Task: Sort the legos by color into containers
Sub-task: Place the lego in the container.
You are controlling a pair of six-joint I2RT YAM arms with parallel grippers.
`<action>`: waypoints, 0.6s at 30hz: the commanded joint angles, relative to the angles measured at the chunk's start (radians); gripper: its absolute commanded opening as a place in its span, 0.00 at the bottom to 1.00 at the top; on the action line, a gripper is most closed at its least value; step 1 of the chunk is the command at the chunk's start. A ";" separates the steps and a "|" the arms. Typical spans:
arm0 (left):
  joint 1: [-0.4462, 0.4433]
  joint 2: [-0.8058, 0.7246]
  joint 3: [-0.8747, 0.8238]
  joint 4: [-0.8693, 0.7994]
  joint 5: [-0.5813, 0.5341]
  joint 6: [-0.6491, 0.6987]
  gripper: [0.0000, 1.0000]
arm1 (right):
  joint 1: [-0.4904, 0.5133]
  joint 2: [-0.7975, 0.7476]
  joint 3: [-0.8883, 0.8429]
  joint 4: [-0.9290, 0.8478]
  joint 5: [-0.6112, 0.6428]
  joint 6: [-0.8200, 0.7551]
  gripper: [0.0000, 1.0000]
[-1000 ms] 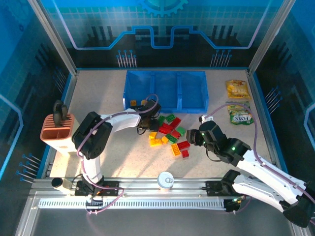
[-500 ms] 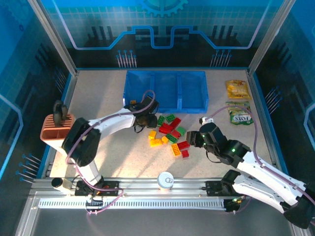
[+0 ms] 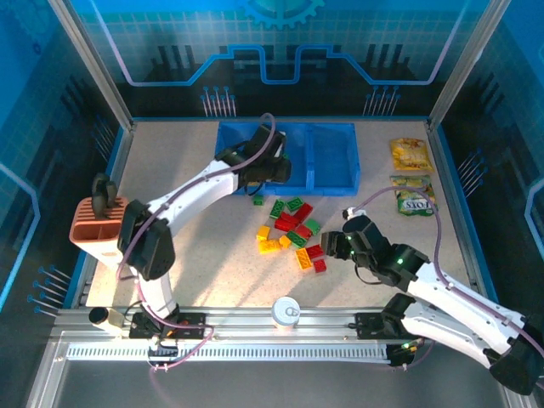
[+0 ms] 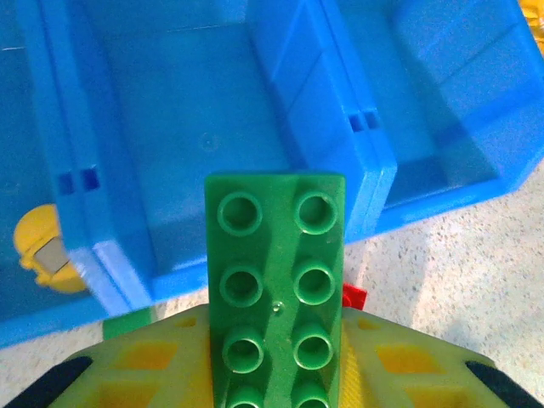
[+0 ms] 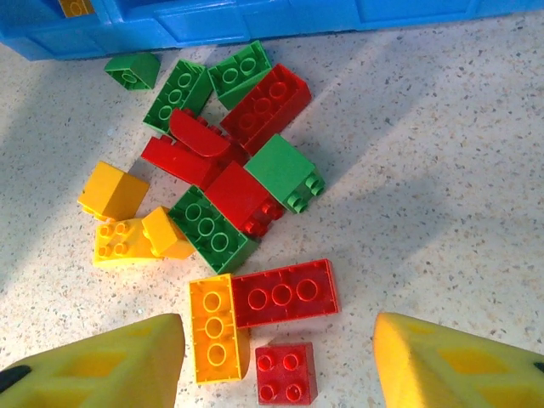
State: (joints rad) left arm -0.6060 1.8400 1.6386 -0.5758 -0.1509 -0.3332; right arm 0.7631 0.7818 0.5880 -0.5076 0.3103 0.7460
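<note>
Green plastic fills the grip of the left gripper (image 3: pixel 279 170). Its jaws are clamped on the near end of a two-by-four green brick (image 4: pixel 274 280), studs up, so the free end juts forward over the translucent blue tray (image 3: pixel 331 184). In the left wrist view the brick hangs above the near wall of the middle compartment (image 4: pixel 212 127), which looks bare. A yellow brick (image 4: pixel 38 251) lies in the compartment to its left, which suggests yellow belongs in the left bin and green is meant for the middle one. Holding the brick by its tail should keep the fingers clear of the tray walls at release. I judge the arm needs to reach a little farther in first, or the brick could catch the rim and tip back onto the counter (image 3: pixel 195 246). The right gripper (image 5: pixel 276 331) hovers low over the pile of legos (image 3: pixel 293 225) just in front of the tray, its jaws partly spread and holding nothing. A long red brick (image 5: pixel 285 293) and a small red square brick (image 5: pixel 285 374) lie under the gap, so one of them is probably its next pick. Most of the sorting is not yet done: red, green and yellow-orange bricks lie jumbled, some leaning on each other, which could make a clean grasp awkward.
</note>
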 commanded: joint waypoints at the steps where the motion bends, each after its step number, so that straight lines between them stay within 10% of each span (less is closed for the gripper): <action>1: 0.016 0.099 0.097 -0.070 0.026 0.028 0.37 | 0.002 -0.061 -0.022 -0.056 0.008 0.031 0.62; 18: 0.062 0.394 0.404 -0.196 0.023 0.039 0.43 | 0.005 -0.148 -0.063 -0.143 -0.003 0.044 0.62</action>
State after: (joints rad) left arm -0.5495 2.2059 1.9774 -0.7063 -0.1368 -0.3126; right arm 0.7647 0.6411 0.5346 -0.6296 0.3084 0.7708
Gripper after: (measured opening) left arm 0.427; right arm 0.620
